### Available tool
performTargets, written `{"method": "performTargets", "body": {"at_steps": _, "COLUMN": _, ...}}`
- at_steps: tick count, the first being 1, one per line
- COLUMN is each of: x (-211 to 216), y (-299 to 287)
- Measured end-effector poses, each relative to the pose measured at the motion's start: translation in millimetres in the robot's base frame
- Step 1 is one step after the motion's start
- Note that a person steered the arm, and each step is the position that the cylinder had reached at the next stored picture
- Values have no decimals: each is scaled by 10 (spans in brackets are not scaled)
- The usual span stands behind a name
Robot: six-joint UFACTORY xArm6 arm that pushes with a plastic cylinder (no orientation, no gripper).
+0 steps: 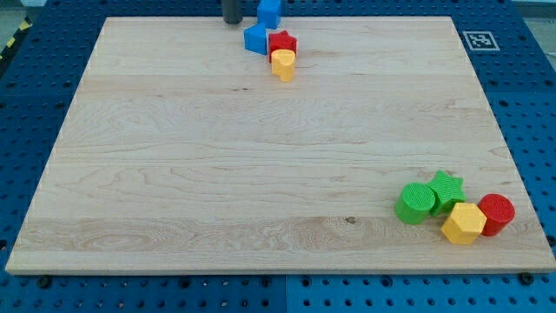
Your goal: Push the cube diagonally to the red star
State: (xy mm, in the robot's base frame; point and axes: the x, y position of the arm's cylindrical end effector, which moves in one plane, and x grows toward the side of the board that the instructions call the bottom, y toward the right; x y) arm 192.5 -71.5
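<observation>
A blue cube point(269, 12) sits at the view's top edge of the wooden board point(174, 174). Just below it lie another blue block point(255, 38), a red star point(282, 42) and a yellow heart point(283, 64), packed close together. My rod comes down at the view's top and its tip point(233, 22) rests just left of the blue cube and above the other blue block. A small gap separates the tip from the cube.
At the view's bottom right sit a green cylinder point(416, 203), a green star point(446, 189), a yellow hexagon block point(463, 223) and a red cylinder point(496, 214). A marker tag point(479, 39) is at the top right corner.
</observation>
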Motion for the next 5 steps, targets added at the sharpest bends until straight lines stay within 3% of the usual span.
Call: {"method": "performTargets", "body": {"at_steps": 5, "x": 12, "y": 543}}
